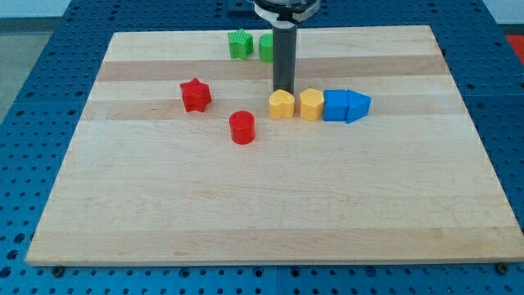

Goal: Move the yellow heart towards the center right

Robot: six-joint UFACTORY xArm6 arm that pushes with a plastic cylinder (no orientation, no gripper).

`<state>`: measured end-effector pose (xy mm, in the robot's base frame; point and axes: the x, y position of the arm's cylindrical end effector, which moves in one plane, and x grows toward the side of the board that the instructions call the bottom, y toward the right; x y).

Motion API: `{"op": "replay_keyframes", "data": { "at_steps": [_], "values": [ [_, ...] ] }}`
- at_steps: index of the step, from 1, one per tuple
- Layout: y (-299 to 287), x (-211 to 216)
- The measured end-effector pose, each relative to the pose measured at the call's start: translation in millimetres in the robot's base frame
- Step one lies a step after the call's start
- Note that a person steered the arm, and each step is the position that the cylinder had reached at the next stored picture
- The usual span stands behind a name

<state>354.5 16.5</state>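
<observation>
Two yellow blocks sit side by side near the board's middle. The left one [282,105] looks like the yellow heart. The right one [311,105] looks like a hexagon and sits close to it. My tip [283,90] is at the top edge of the left yellow block, touching it or nearly so. The dark rod rises straight up from there to the view's top. A blue cube [335,106] touches the right yellow block, and a blue pointed block [358,106] sits against the cube's right side.
A red star [196,95] lies left of the tip. A red cylinder [242,127] lies below and left of the yellow blocks. Two green blocks [239,44] [265,47] sit near the board's top edge; the rod partly hides the right one.
</observation>
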Motion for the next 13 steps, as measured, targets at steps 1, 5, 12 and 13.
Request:
{"op": "replay_keyframes", "data": {
  "at_steps": [1,5,12,13],
  "values": [
    [0.0,0.0],
    [-27.5,-5.2],
    [-138.8,40.9],
    [-147.1,34.0]
  ]
}}
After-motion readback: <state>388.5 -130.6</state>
